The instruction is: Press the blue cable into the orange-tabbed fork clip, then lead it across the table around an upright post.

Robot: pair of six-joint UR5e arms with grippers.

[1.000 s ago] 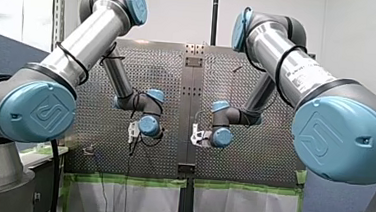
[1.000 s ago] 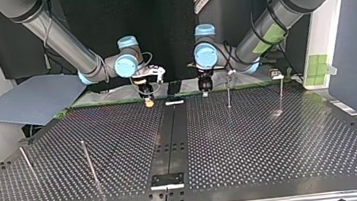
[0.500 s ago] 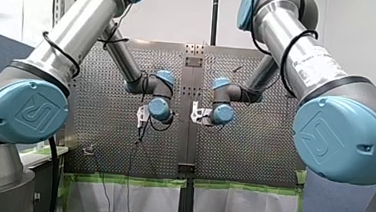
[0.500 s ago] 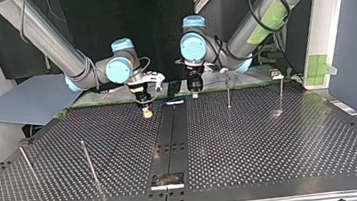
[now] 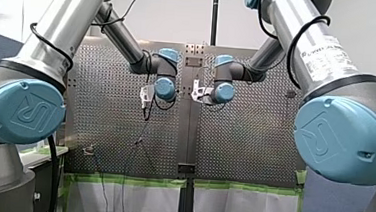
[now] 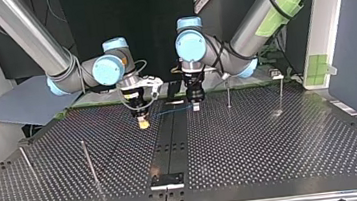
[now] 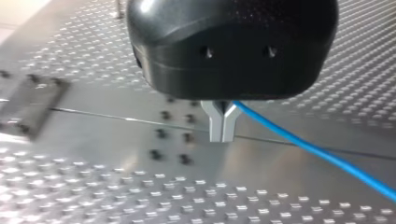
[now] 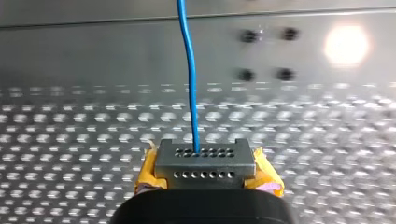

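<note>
A thin blue cable is stretched between my two grippers, just above the perforated table. My left gripper is at the top view's middle. In the left wrist view its metal fingers are shut on the blue cable, which leads off to one side. My right gripper, with yellow pads, hangs beside it. In the right wrist view its grey tips are shut on the cable, which runs straight ahead. No orange-tabbed clip shows clearly.
Thin upright posts stand on the table: two at the top view's right, two at its left. A small fixture sits at the far right edge. A dark plate lies on the centre strip.
Both grippers have moved from the table's far edge in the top view towards its middle, rising in the front view. The blue cable now shows taut between them.
</note>
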